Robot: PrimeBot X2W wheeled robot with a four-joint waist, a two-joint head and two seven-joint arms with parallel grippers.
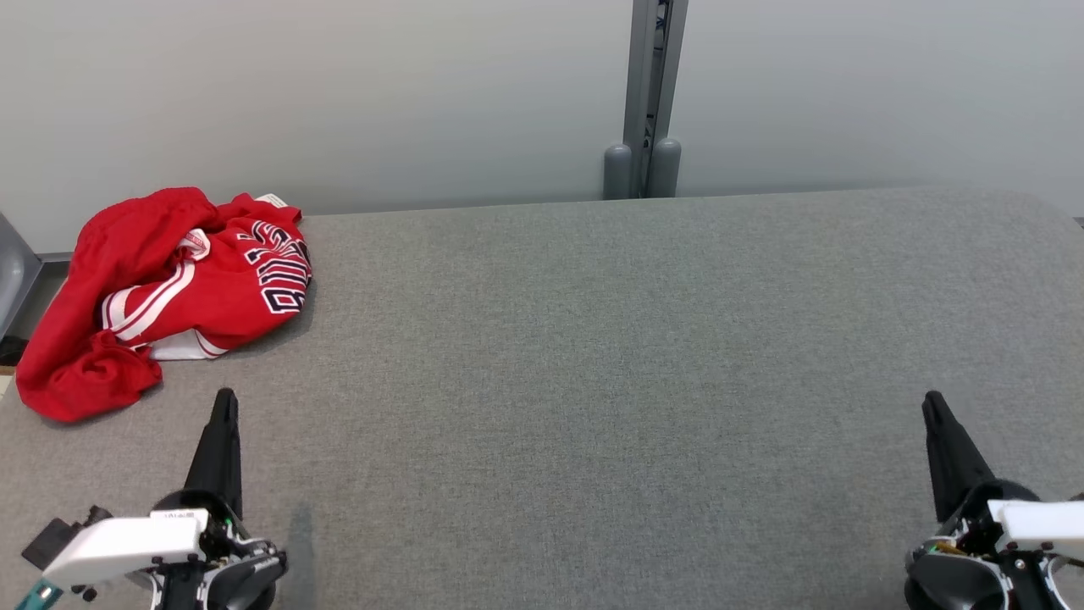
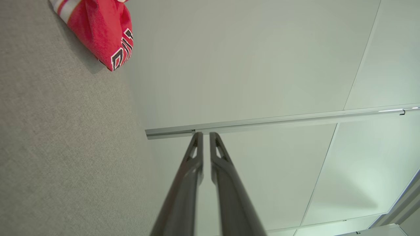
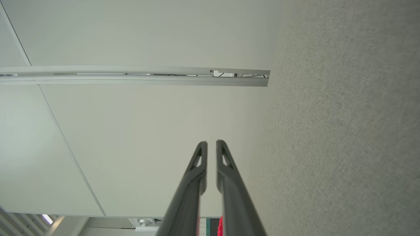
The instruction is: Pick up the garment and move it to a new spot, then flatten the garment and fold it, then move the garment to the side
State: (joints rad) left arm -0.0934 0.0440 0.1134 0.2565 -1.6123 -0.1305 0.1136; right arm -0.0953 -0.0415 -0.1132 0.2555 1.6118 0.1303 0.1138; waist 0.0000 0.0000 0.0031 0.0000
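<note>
The garment is a crumpled red jersey with white stripes and dark lettering, heaped at the far left corner of the grey fabric table. Part of it hangs past the table's left edge. My left gripper hovers near the front left, a short way in front of the garment, fingers close together and holding nothing. In the left wrist view the left gripper shows a thin slit between its fingers, and the garment lies at the upper left. My right gripper is at the front right, far from the garment. In the right wrist view the right gripper is likewise nearly closed and empty.
A pale wall runs along the table's far edge, with a grey metal post and two rounded caps at its foot. A grey panel stands beyond the left edge. The table stretches bare and wide between the grippers.
</note>
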